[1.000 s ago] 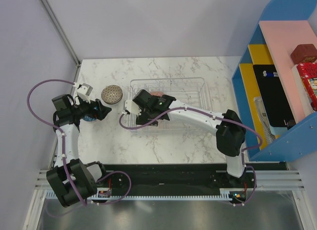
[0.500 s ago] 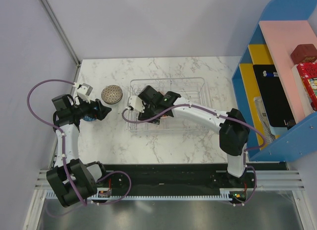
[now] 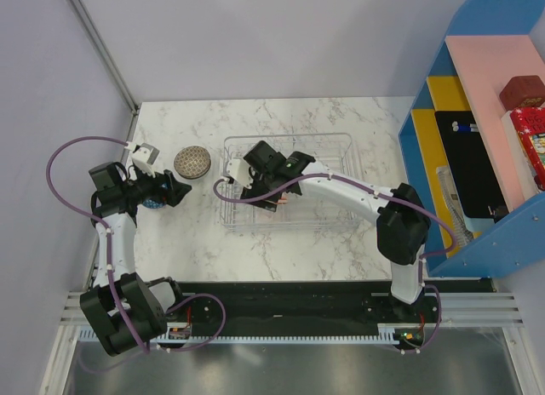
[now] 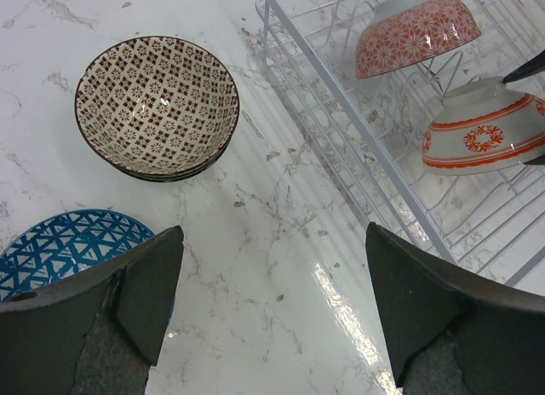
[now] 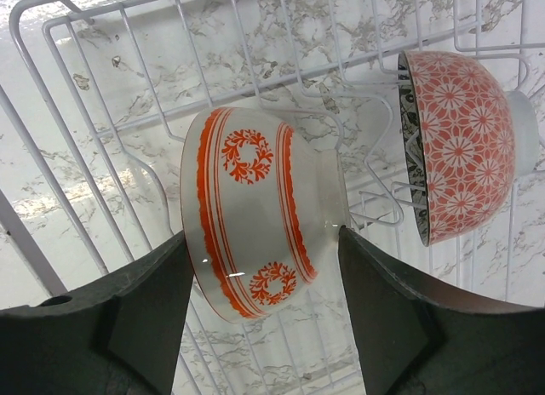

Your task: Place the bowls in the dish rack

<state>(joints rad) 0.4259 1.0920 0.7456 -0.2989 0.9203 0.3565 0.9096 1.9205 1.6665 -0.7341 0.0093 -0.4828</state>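
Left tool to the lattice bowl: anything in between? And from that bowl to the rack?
Nothing visible. Bare marble lies between the open left tool and the lattice bowl; the blue bowl sits off to the side by one finger. Only marble separates that bowl from the dish rack.

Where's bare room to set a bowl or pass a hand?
Free: dish rack's right half; table in front of rack. Crowded: rack's left end, right tool on striped bowl beside floral bowl; lattice bowl, blue bowl by left tool.
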